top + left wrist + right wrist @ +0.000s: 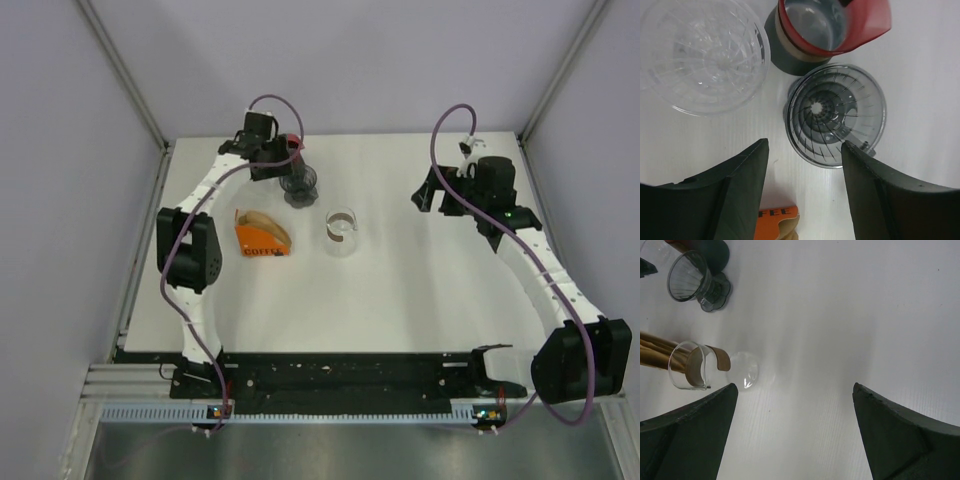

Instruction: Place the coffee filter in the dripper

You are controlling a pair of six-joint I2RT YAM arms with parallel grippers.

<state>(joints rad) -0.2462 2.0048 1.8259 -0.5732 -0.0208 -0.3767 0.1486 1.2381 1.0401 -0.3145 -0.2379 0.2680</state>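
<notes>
The grey see-through dripper (300,186) stands upright on the white table, empty; it also shows in the left wrist view (835,115) and the right wrist view (692,277). The brown paper filters sit in an orange box (262,236), just left of and nearer than the dripper; a corner of the box shows in the left wrist view (776,224). My left gripper (805,150) is open and empty, hovering above the table between the dripper and the box, its right finger over the dripper's rim. My right gripper (795,390) is open and empty over bare table at the right (432,195).
A glass server with a brown band (341,230) stands right of the filter box and shows in the right wrist view (690,365). A clear glass dripper (702,52) and a dark cup with a red rim (825,30) stand just beyond the grey dripper.
</notes>
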